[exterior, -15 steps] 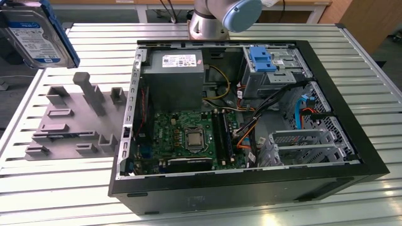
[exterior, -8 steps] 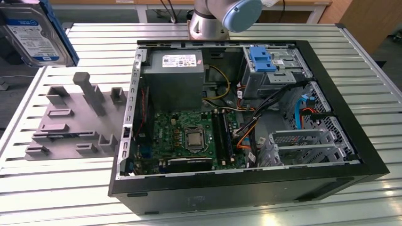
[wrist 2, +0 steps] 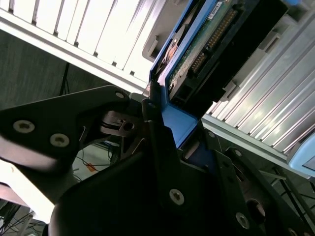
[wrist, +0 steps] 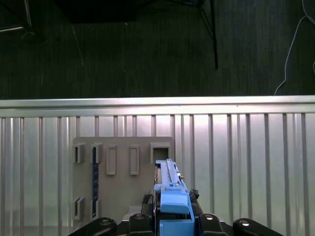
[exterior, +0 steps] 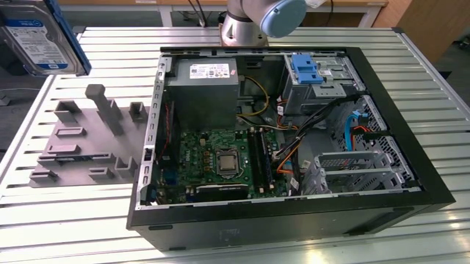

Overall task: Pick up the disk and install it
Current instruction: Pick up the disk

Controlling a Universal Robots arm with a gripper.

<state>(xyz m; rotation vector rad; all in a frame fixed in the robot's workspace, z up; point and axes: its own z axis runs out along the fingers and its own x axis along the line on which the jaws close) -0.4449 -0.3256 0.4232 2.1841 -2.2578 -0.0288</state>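
Arm [exterior: 241, 28]: round silver-grey metal sections.
Joint cap [exterior: 283, 15]: pale blue, smooth, domed.
Gripper [wrist 2: 172, 115] [wrist: 171, 200]: matt black in both wrist views, built from flat angular plates and slim linkage bars.
Screws [wrist 2: 23, 126]: bright silver round heads, set singly and in pairs in the black plates.
Pivot pins [wrist: 209, 217]: silver, at the linkage ends.

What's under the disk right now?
The grey slotted fixture on the slatted table lies below the disk, which the gripper clamps. The disk covers part of the fixture.
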